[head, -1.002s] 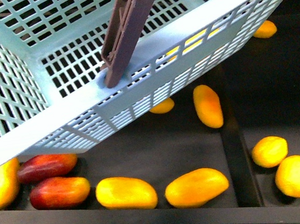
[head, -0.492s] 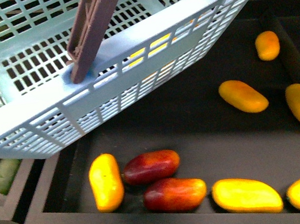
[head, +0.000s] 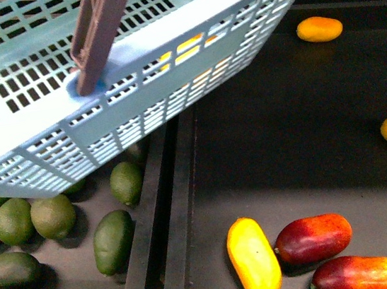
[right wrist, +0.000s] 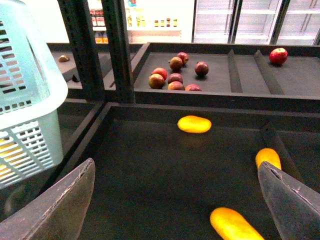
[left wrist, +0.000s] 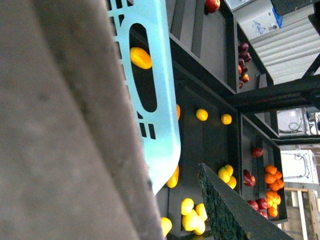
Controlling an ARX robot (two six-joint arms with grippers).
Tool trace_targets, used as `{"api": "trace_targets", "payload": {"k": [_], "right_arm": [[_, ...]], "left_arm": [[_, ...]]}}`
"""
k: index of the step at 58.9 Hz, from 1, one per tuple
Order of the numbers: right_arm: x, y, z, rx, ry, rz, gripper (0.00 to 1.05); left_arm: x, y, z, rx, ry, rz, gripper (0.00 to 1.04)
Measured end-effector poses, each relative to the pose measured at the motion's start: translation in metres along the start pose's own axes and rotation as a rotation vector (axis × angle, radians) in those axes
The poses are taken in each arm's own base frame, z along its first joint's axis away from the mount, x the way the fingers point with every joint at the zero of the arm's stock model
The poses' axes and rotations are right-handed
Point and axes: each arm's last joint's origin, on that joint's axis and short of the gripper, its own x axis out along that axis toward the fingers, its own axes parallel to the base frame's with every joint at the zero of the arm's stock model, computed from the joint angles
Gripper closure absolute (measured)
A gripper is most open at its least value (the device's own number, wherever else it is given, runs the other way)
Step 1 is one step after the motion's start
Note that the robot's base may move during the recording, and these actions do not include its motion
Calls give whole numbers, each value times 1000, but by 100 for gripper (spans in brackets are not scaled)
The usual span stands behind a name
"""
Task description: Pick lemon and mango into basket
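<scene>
The turquoise basket (head: 169, 69) hangs tilted across the upper left of the front view, its brown handle (head: 96, 29) rising out of frame. My left gripper (left wrist: 175, 200) is shut on the basket, and one dark finger (left wrist: 225, 210) shows. Yellow shows through the slots; I cannot tell whether it lies inside. A yellow mango (head: 253, 259) lies in the dark bin below, with orange mangoes (head: 319, 29) further back. Small round lemons (left wrist: 190, 217) are clustered in a bin in the left wrist view. My right gripper (right wrist: 175, 210) is open above mangoes (right wrist: 235, 225), holding nothing.
Two red-maroon mangoes (head: 313, 238) lie beside the yellow one. Dark green avocados (head: 113, 240) fill the bin at the left, behind a raised black divider (head: 168, 226). Dark shelf posts (right wrist: 117, 50) and a tray of red fruit (right wrist: 175, 75) stand behind the mango bin.
The front view has swung left: the lemon bin has left the picture, the mangoes slid right and the avocado bin has come in. The basket stays held up.
</scene>
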Motion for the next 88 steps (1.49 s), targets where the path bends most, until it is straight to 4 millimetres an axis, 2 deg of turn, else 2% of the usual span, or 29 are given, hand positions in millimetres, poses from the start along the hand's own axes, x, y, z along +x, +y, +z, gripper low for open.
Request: {"api": "trace_targets", "payload": {"k": [2, 7, 8, 12, 15, 21, 29, 37, 41, 47, 57, 71, 88], "right_arm": [[0, 0, 0, 0, 3, -7, 9], [11, -1, 3, 82, 250, -231, 9], [14, -4, 4, 99, 309, -306, 9], [22, -13, 3, 101, 445, -426, 9], [29, -21, 0, 113, 482, -457, 9], [59, -46, -5, 127, 493, -457, 9], [103, -74, -24, -19, 488, -349, 9], [142, -97, -64, -158, 661, -253, 9], [158, -103, -86, -193, 747, -177, 9], [175, -106, -100, -223, 765, -109, 9], [199, -107, -117, -272, 788, 16, 9], [221, -109, -158, -384, 881, 177, 9], [243, -119, -182, -469, 913, 227, 9]], "left_arm": [[0, 0, 0, 4, 4, -3, 76], [1, -1, -2, -8, 22, -15, 76], [1, -1, -2, -12, 24, -17, 76], [1, -2, -3, -11, 30, -21, 76], [1, -3, -4, -8, 34, -24, 76], [2, -4, -5, -9, 42, -31, 76], [2, -4, -6, -9, 48, -35, 76], [2, -4, -5, -9, 35, -24, 76], [2, -3, -4, -9, 29, -20, 76], [2, -3, -4, -9, 31, -22, 76], [2, -3, -5, -10, 37, -27, 76], [2, -3, -5, -10, 37, -26, 76], [2, -3, -4, -9, 32, -23, 76]]}}
